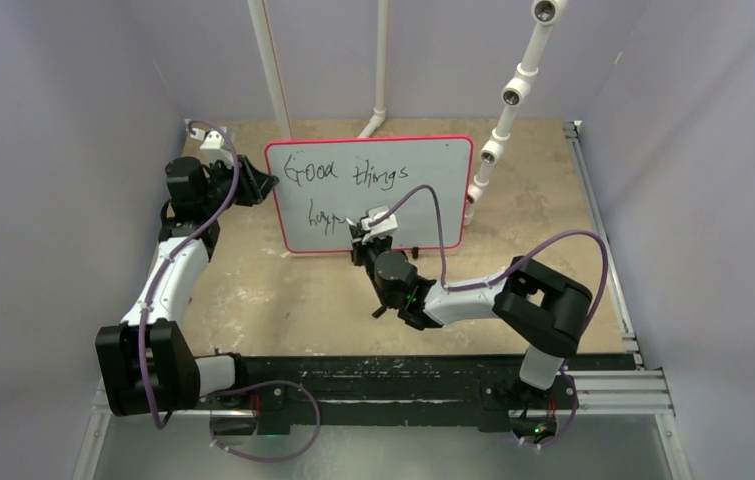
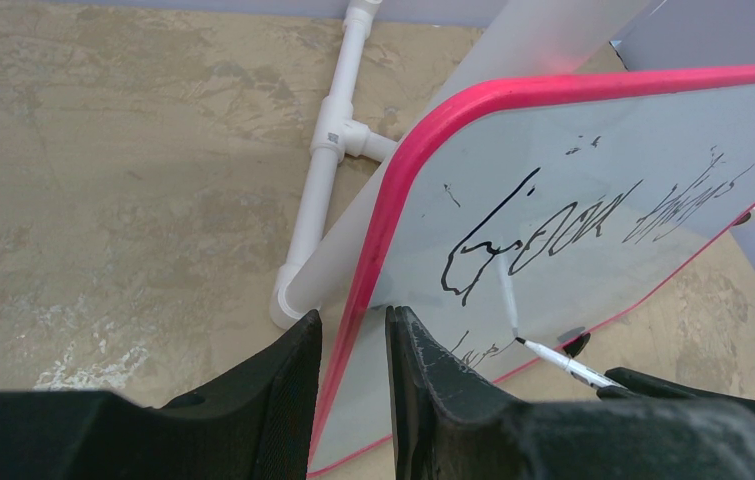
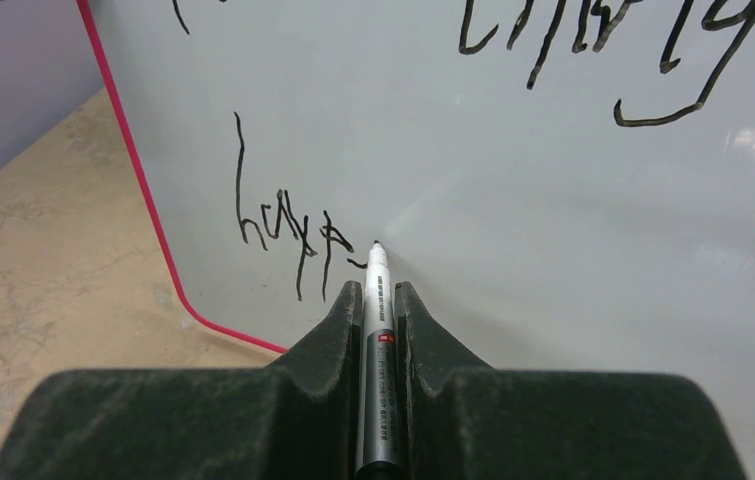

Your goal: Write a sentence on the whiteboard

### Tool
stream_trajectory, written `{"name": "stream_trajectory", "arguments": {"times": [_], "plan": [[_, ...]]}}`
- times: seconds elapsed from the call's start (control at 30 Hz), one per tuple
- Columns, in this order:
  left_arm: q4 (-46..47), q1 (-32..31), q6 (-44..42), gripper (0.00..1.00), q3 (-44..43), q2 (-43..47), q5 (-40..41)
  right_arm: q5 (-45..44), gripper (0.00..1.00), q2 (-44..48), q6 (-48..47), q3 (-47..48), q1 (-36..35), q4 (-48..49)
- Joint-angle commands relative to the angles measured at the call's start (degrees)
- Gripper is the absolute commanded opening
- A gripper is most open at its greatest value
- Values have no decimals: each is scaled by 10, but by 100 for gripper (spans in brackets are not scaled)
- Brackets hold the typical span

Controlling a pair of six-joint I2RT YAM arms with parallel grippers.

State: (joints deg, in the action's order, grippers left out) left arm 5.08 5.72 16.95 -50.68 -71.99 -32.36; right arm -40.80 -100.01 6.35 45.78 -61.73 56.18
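The whiteboard (image 1: 423, 170) with a red-pink rim stands upright at the back centre. The sentence (image 1: 348, 172) on it reads "Good things" on the upper line, with the start of a second word, "happ", on the lower line (image 3: 283, 235). My left gripper (image 2: 353, 325) is shut on the board's left edge (image 2: 373, 270). My right gripper (image 3: 378, 290) is shut on a white and grey marker (image 3: 377, 330). The marker's black tip touches the board at the end of the lower line, also seen in the left wrist view (image 2: 563, 362).
White PVC pipes (image 1: 275, 75) rise behind the board, and a jointed pipe (image 1: 508, 100) slants up at its right. A pipe tee (image 2: 328, 140) lies on the tan tabletop behind the board. Metal rails run along the right and near edges (image 1: 603, 390).
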Motion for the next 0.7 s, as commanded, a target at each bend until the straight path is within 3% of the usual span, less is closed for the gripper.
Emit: {"name": "stream_trajectory", "arguments": {"times": [0.0, 0.67], "plan": [[20, 0, 1, 29, 6, 12, -6, 6, 0, -9, -21, 25, 6, 32], [23, 0, 3, 30, 6, 12, -9, 19, 0, -26, 19, 18, 5, -6]]}}
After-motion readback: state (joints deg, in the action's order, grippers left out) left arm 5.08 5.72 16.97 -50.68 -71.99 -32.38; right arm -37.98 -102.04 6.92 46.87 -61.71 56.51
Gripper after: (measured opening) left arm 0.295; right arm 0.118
